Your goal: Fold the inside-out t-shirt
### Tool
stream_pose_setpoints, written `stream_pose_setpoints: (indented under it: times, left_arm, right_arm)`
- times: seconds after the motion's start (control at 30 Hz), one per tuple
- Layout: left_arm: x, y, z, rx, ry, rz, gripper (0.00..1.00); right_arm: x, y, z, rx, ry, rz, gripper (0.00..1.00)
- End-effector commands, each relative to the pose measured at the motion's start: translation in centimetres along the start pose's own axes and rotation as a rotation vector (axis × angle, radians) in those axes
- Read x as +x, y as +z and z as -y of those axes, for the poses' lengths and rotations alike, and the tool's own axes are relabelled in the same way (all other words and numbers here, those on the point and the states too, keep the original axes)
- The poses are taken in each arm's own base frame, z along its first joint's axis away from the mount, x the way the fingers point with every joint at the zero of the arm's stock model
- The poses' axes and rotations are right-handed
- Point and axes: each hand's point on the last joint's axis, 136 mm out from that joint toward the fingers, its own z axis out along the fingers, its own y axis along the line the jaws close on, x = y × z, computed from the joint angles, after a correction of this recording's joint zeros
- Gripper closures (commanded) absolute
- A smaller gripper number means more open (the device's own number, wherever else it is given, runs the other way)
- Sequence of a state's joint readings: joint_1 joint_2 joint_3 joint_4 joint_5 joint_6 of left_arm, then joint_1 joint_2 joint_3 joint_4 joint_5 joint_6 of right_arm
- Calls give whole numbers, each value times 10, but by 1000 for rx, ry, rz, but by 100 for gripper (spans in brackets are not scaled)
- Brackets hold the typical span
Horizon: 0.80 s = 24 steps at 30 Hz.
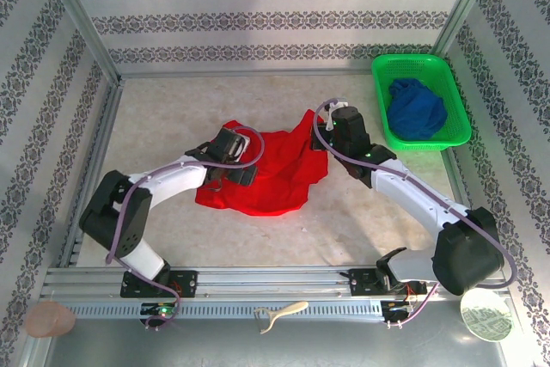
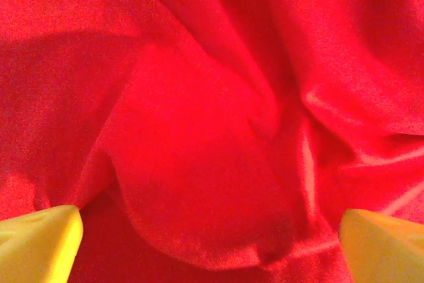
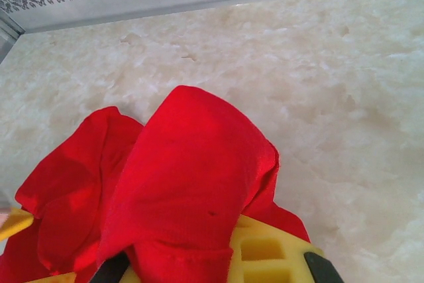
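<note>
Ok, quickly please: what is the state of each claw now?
Left claw: open, above the red t-shirt.
Right claw: closed, holding a fold of the t-shirt.

Two arms reach over a crumpled red t-shirt on a pale marble-look table.

The left gripper sits over the shirt's upper left part. The right gripper is at its upper right corner, where the cloth rises in a peak toward it. Well apart, in the far right corner, a green basket holds a bunched dark blue garment. A beige hooked tool lies on the metal rail by the arm bases, between a pinkish round object and a patterned white disc.
</note>
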State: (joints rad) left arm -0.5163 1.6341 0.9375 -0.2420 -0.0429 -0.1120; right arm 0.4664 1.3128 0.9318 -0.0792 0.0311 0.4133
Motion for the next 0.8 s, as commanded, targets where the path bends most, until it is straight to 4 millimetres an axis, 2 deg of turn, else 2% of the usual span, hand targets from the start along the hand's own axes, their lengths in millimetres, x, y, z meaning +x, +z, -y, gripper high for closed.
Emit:
stream_pose_setpoints:
  times: [0.0,0.03,0.07,0.1,0.13,0.2,0.23,0.33,0.43,0.53,0.67,0.73,0.77]
  left_arm:
    - [-20,12,-5,-50,12,45,5]
    - [-22,18,-5,-58,15,44,15]
    - [-27,21,-7,-64,12,48,37]
    - [-32,21,-9,-69,6,55,65]
    - [-42,15,-12,-82,0,77,98]
    - [-67,-9,-18,-103,-7,154,100]
    - [-83,-31,-21,-105,-11,207,100]
    - [-120,-107,-30,-106,-38,362,100]
    - [-141,-184,-41,-102,-71,490,100]
    - [-147,-258,-45,-73,-108,609,100]
    - [-145,-350,-47,23,-210,789,100]
    - [-142,-386,-50,55,-252,872,100]
    - [-142,-397,-54,46,-271,896,100]
  right_arm:
    - [-12,-11,-3,-25,15,38,100]
    - [-13,-11,-3,-24,15,37,100]
    - [-14,-12,-3,-25,15,40,100]
    - [-16,-14,-3,-23,14,43,100]
    - [-20,-17,-2,-24,14,49,100]
    - [-29,-26,-2,-24,14,61,100]
    - [-37,-34,0,-19,15,73,100]
    - [-64,-67,5,-11,36,141,100]
    - [-97,-110,4,-22,67,235,100]
    - [-125,-162,-3,-42,71,329,100]
    - [-155,-234,-17,-76,56,456,100]
    - [-167,-265,-23,-92,53,517,100]
    - [-173,-278,-25,-95,48,543,100]
